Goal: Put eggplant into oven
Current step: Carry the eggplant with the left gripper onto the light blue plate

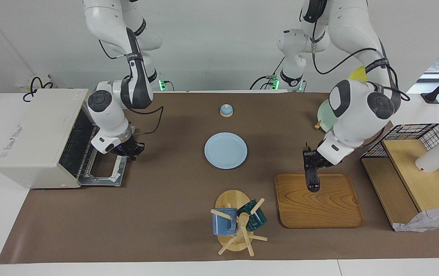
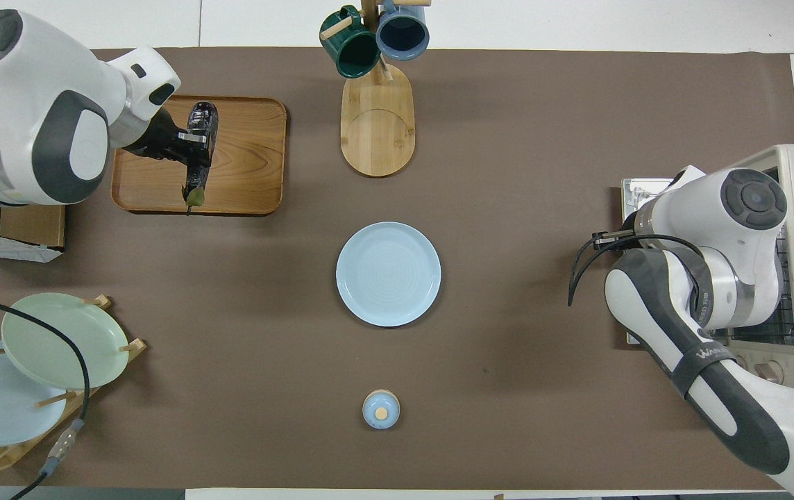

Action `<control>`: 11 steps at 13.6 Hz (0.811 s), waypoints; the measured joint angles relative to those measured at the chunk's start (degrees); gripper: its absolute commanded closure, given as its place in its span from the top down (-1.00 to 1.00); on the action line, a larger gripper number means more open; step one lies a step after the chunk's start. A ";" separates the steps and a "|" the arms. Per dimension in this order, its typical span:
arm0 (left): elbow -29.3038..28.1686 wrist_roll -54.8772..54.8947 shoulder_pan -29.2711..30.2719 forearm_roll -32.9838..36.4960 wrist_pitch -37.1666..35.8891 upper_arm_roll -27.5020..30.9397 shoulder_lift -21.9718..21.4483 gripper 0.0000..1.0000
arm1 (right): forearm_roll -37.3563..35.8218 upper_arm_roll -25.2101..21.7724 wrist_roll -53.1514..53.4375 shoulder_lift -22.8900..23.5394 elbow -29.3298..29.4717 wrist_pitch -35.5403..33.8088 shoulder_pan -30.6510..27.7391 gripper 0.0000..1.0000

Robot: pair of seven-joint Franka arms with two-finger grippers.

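Observation:
The eggplant (image 1: 312, 181), dark and glossy with a green stem tip, also shows in the overhead view (image 2: 201, 118). My left gripper (image 1: 309, 161) is shut on it and holds it over the wooden tray (image 1: 319, 207). The cream-white oven (image 1: 31, 134) stands at the right arm's end of the table with its door (image 1: 102, 177) folded down open and its wire rack showing. My right gripper (image 1: 130, 149) hangs just over the open door, in front of the oven's mouth.
A light blue plate (image 1: 225, 150) lies mid-table. A mug tree (image 1: 238, 224) with two mugs stands beside the tray. A small blue lid (image 1: 226, 110) sits near the robots. A plate rack (image 2: 57, 347) and a wire shelf (image 1: 415, 165) stand at the left arm's end.

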 measured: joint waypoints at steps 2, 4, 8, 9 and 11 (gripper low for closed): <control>-3.98 -6.52 -5.04 -1.51 -0.82 -0.14 -4.72 -1.00 | 0.02 -0.01 1.10 -2.35 7.91 -12.20 0.26 -1.00; -7.56 -12.57 -10.54 -1.91 0.20 -0.26 -7.11 -1.00 | 0.02 -0.61 1.11 -4.89 11.73 -18.69 -0.28 -0.82; -19.85 -22.62 -21.49 -2.09 17.17 -0.33 -9.44 -1.00 | 0.02 -0.84 1.10 -7.69 12.32 -21.07 -1.53 -0.37; -22.85 -24.10 -23.83 -2.10 21.23 -0.31 -9.51 -1.00 | 0.03 -0.65 1.10 -7.70 12.06 -21.06 -1.41 -0.36; -26.86 -25.51 -26.46 -2.11 26.41 -0.25 -8.95 -1.00 | 0.04 -0.17 1.10 -7.70 11.44 -20.96 -1.33 -0.36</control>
